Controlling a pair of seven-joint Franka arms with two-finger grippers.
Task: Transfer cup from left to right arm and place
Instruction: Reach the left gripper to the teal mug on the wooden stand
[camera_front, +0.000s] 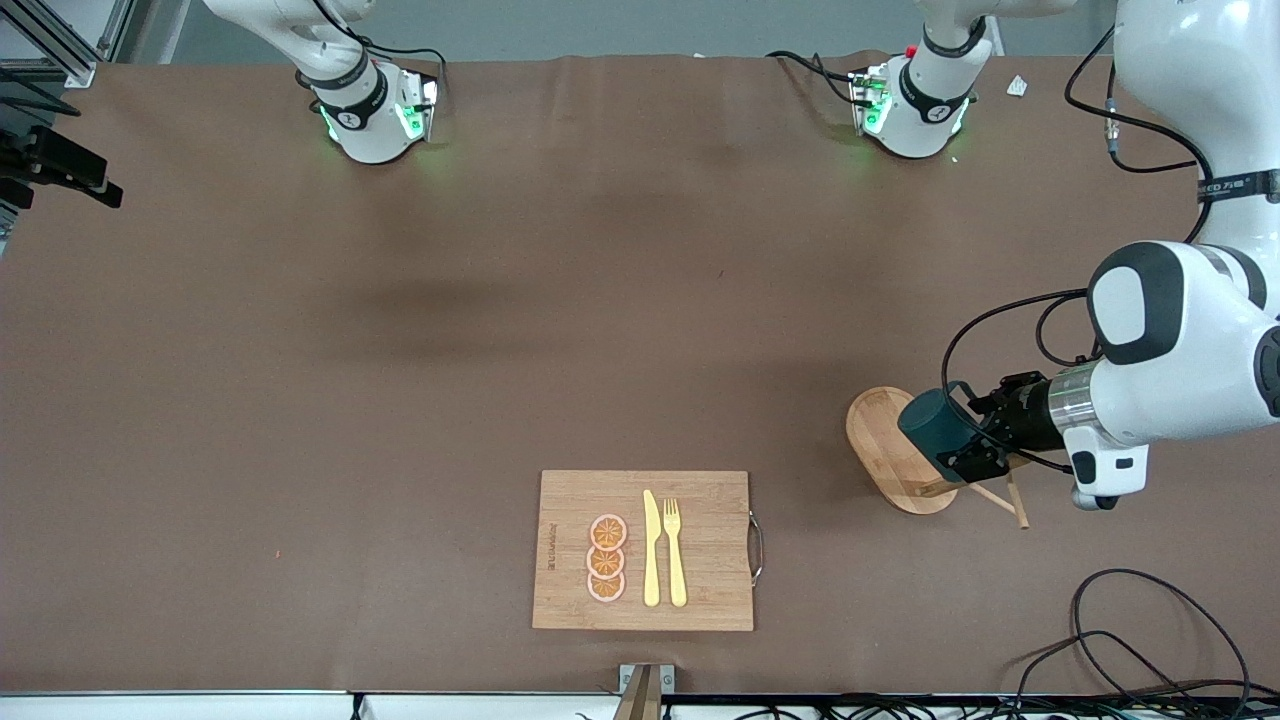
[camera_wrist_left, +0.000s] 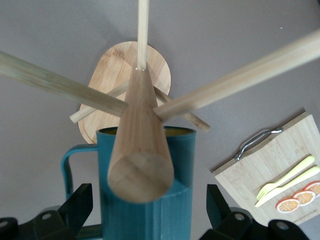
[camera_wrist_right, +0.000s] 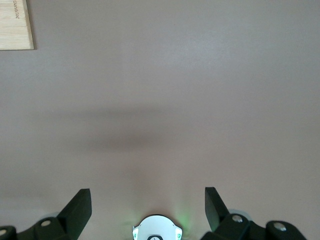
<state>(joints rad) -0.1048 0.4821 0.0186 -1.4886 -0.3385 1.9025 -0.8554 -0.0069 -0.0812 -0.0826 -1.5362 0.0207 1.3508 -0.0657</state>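
Observation:
The dark teal ribbed cup (camera_front: 933, 427) sits tilted on a wooden mug rack (camera_front: 890, 450) with an oval base and several pegs, toward the left arm's end of the table. My left gripper (camera_front: 968, 440) is open, one finger on each side of the cup with a gap on both. In the left wrist view the cup (camera_wrist_left: 150, 200), with its handle (camera_wrist_left: 70, 165) and yellow inside, shows between the fingers (camera_wrist_left: 80, 202), partly hidden by the rack's post (camera_wrist_left: 140, 150). My right gripper (camera_wrist_right: 147, 210) is open and empty above bare table near its base.
A wooden cutting board (camera_front: 570, 500) with a metal handle lies near the front edge and carries a yellow knife (camera_front: 651, 550), a fork (camera_front: 675, 550) and three orange slices (camera_front: 606, 558). Black cables (camera_front: 1130, 640) lie near the front corner at the left arm's end.

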